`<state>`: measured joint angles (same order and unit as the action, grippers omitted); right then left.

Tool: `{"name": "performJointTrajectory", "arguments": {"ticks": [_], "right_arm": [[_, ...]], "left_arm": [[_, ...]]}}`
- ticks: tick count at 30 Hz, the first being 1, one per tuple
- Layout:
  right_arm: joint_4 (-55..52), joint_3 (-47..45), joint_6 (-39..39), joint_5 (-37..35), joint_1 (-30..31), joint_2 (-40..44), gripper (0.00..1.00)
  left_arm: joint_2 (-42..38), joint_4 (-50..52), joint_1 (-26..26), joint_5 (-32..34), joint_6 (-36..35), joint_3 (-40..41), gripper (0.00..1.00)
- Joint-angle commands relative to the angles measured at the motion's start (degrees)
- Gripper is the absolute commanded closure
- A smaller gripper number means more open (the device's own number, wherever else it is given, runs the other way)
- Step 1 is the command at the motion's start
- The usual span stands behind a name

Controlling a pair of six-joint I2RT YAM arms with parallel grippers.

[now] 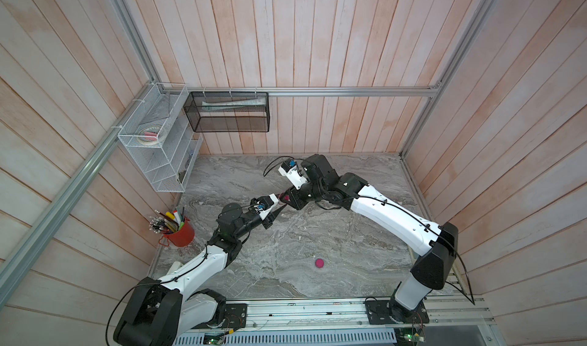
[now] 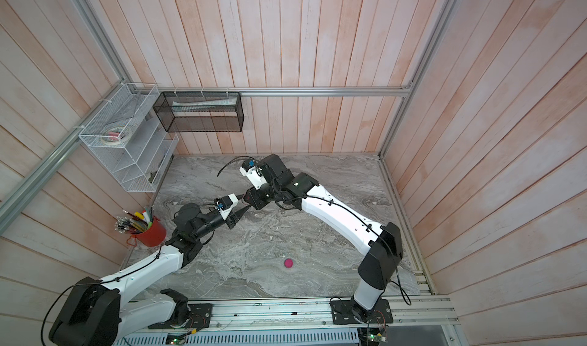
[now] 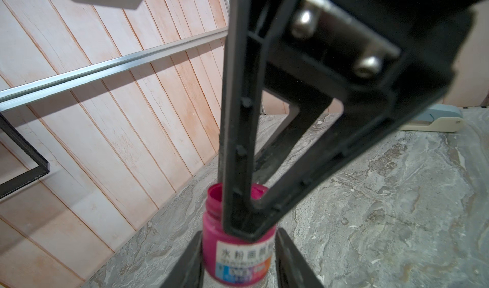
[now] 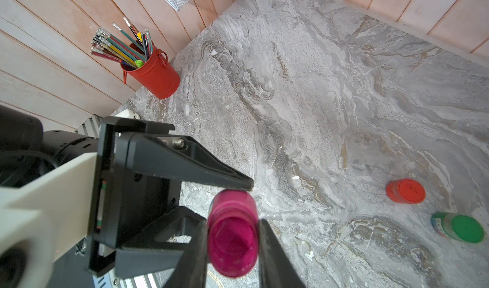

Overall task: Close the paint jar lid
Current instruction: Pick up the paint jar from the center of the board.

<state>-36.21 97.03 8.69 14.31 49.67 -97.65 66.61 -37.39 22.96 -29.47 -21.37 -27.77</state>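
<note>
Pinching the paint jar (image 4: 232, 236) is the right pincer (image 4: 232, 247); the left pincer (image 3: 239, 257) flanks it, grip unclear.

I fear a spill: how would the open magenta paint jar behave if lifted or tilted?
The small open magenta paint jar shows no denting where gripped, so it is probably stiff. Paint shows inside its uncovered mouth, so tilting likely spills. Its smooth round wall may slip or twist.

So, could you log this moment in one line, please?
paint jar: open | right gripper: shut on jar | left gripper: astride jar | lid: on table
</note>
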Motion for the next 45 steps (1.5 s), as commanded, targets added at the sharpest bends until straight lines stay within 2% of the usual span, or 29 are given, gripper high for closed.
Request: {"name": "performJointTrajectory", "arguments": {"ticks": [1,20,23,31,37,45], "right_arm": [[-1.0,2.1,-0.9,1.1,0.4,-0.9,0.69],[-1.2,2.5,-1.0,1.5,0.6,-1.9,0.69],[-1.1,2.5,-1.0,1.3,0.6,-1.8,0.62],[0.2,1.3,-0.9,-1.5,0.6,0.0,0.49],[4.3,-3.4,0.2,-3.0,-0.9,4.9,0.45],[11.0,-15.3,3.4,-5.9,-6.2,18.0,0.41]], "left_arm": [[-1.0,1.6,0.3,0.8,-1.6,-1.8,0.57],[-1.6,3.5,0.9,0.7,-3.5,-2.0,0.61],[-1.6,3.7,0.9,0.6,-3.6,-1.9,0.62],[-1.1,5.2,0.9,0.6,-4.0,-2.3,0.62],[-0.2,5.4,0.9,0.4,-3.9,-2.4,0.62],[-0.3,4.7,0.9,-0.4,-2.9,-2.5,0.62]]}}
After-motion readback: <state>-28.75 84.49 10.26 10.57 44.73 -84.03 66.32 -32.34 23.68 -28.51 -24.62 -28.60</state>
